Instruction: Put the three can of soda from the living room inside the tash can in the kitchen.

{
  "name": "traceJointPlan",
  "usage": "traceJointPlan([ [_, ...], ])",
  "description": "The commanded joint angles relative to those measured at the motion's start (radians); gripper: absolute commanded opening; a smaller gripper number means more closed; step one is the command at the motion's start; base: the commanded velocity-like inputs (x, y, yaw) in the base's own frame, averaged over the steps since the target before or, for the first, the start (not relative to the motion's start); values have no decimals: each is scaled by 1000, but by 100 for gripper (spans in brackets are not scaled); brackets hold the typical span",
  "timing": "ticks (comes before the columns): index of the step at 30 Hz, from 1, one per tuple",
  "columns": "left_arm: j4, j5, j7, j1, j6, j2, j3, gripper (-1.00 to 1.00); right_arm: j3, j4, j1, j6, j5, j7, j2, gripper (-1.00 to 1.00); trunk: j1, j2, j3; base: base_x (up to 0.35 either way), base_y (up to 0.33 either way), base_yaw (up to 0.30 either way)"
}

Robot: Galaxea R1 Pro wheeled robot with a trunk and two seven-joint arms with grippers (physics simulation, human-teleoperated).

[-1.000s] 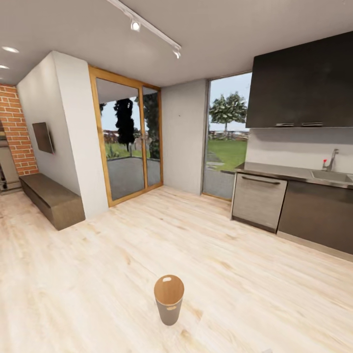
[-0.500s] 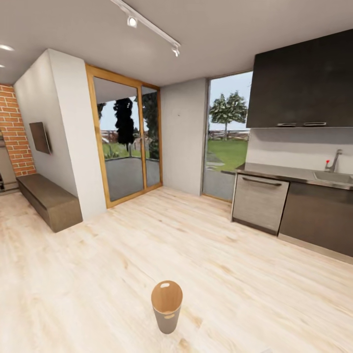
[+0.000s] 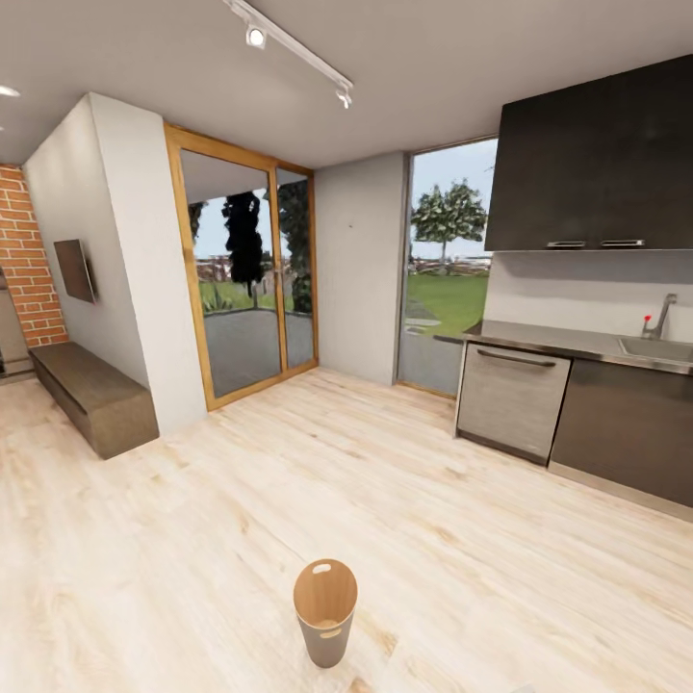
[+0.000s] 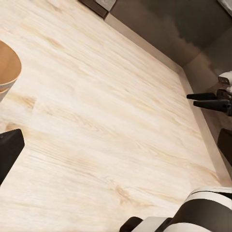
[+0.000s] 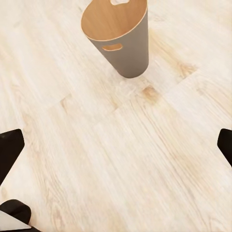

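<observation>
- No cans are in sight, so I judge I'm in transit: the bin (image 3: 325, 610) stands upright on the wood floor (image 3: 289, 500) just ahead of me, in the kitchen.
- To do this well I'd note the bin's spot, then turn toward the brick wall (image 3: 24, 260) at far left, giving the bin room.
- My right gripper (image 5: 116, 150) is spread wide, empty, above bare floor near the bin.
- My left gripper (image 4: 118, 142) is likewise spread, empty.

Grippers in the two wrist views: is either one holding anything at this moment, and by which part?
Nothing is held. The finger tips at the frame edges stand wide apart over bare wood floor; the trash can stands untouched on the floor ahead.
</observation>
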Motion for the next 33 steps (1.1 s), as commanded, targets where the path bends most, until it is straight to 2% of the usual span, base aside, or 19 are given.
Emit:
traceJointPlan([
  [1,0,0,0,0,0,0,0,100,0,0,0,0,0,0,0,100,0,0,0,7,-1,0],
  [13,0,0,0,0,0,0,1,100,0,2,0,0,0,1,0,100,0,0,0,9,0,0],
  [22,0,0,0,0,0,0,0,100,1,2,0,0,0,2,0,100,0,0,0,238,0,0],
  [33,0,0,0,0,1,0,0,100,2,2,0,0,0,2,0,100,0,0,0,145,0,0],
])
